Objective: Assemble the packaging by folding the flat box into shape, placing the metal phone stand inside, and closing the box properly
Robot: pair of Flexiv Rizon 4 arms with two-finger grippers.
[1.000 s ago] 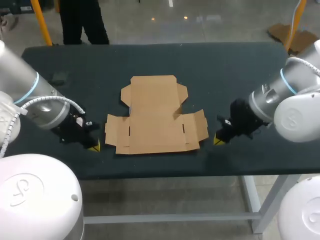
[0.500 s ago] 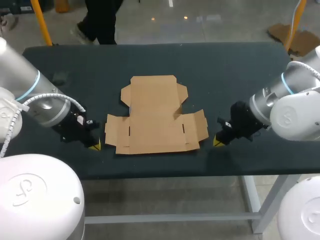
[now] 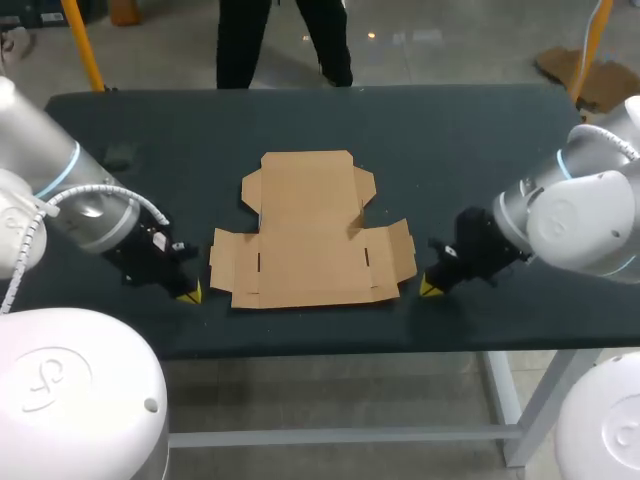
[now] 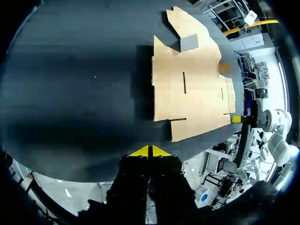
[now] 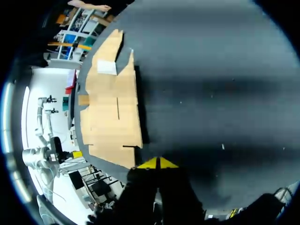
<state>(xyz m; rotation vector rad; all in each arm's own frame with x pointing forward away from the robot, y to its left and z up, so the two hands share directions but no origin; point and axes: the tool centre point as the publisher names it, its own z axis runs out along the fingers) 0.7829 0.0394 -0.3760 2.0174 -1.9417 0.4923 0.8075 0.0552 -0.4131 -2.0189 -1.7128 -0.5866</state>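
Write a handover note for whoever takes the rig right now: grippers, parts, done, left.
Left gripper: shut, empty, low over the table just left of the flat box.
Right gripper: shut, empty, just right of the box by its right flap.
Box: lies fully unfolded in the middle of the table, small flaps raised at its inner corners, neither gripper holding it.
Phone stand: I cannot make it out in any view.
Done: nothing yet.
Left: fold the box, put the stand in, close it.
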